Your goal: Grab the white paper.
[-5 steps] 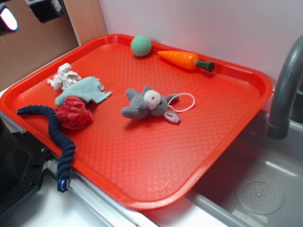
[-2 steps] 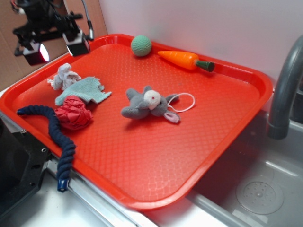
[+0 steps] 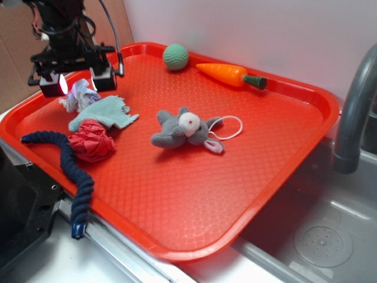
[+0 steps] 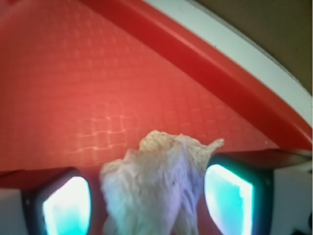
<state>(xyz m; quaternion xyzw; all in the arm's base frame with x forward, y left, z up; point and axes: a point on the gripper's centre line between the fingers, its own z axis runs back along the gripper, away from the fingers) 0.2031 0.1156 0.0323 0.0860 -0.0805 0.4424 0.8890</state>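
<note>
At the near left, a dark blue braided rope (image 3: 69,171) curls over the near rim of the red plastic tray (image 3: 247,177), which sits beside a steel sink (image 3: 321,236) with a grey faucet (image 3: 353,112). Touching the rope's bend is a crumpled red paper ball (image 3: 91,140), and just beyond it lies a ragged pale teal cloth (image 3: 105,113). Toward the middle of the tray rests a grey plush rabbit with a white face (image 3: 181,130).

Farther left, the small crumpled wad of white paper (image 3: 79,94) lies against the far edge of the teal cloth. The black gripper (image 3: 75,82) hangs over it with its jaws spread apart, one lit finger on each side. In the wrist view the white paper (image 4: 156,186) stands between the two glowing fingers (image 4: 66,208), not yet squeezed.

At the far rim sit a green knitted ball (image 3: 175,57) and an orange plastic carrot (image 3: 230,74).

The risks, as I judge them: the wad is soft and lumpy, so closing too high may pinch only a loose fold that slips free. The right-hand finger in the exterior view stands close to the cloth's edge, so closing could catch the cloth and drag it up too.
</note>
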